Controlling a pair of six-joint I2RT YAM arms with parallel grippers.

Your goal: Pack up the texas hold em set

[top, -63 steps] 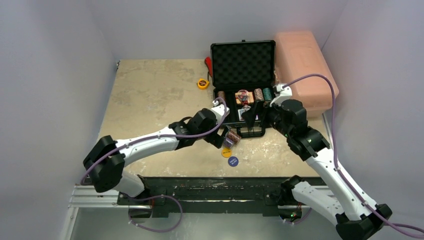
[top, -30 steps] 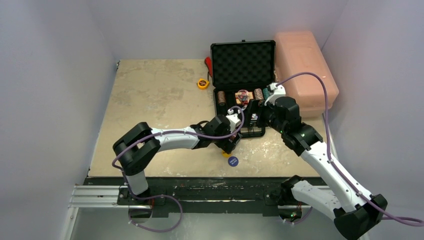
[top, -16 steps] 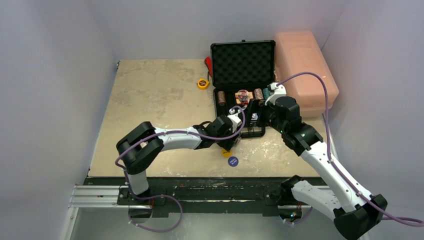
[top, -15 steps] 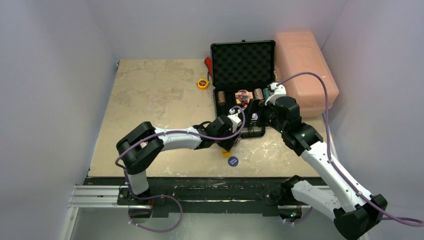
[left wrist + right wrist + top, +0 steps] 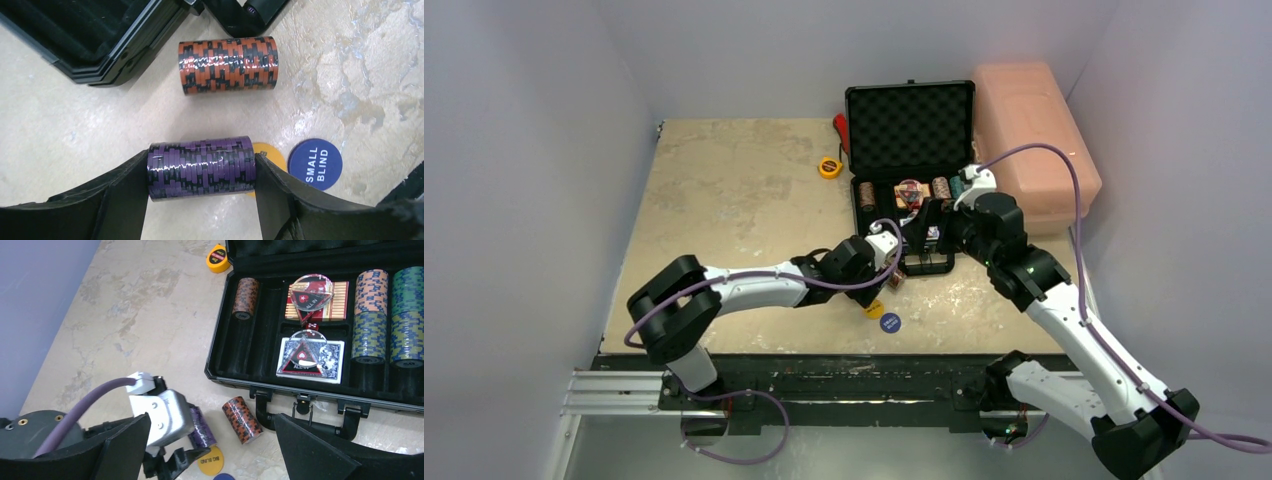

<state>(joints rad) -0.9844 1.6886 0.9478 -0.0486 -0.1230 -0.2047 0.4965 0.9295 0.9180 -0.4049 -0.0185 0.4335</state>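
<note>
Left wrist view is showing a purple chip stack (image 5: 201, 166) lying on its side, with the left pincer (image 5: 201, 175) clamping it end to end between both fingers. Whether the stack is touching the surface (image 5: 60, 145) I cannot tell. A yellow button (image 5: 273, 156) is peeking out from behind the stack's right end, and a blue SMALL BLIND button (image 5: 316, 164) is lying just beside it. Beyond the purple stack, an orange-and-black chip stack (image 5: 228, 65) is resting on its side, near the front corner of the black briefcase (image 5: 100, 45).

From the right wrist view, the briefcase is sitting open, its foam slots holding a brown chip stack (image 5: 245, 297), two card decks (image 5: 311, 360) with clear ALL IN tokens on top, and blue-and-orange chip stacks (image 5: 370, 315) at the right. The right pincer (image 5: 211, 420) is hovering above the case's front edge, fingers spread wide and gripping nothing. A yellow tape measure (image 5: 218, 258) is lying left of the lid. A pink plastic box (image 5: 1034, 130) is standing right of the briefcase.
</note>
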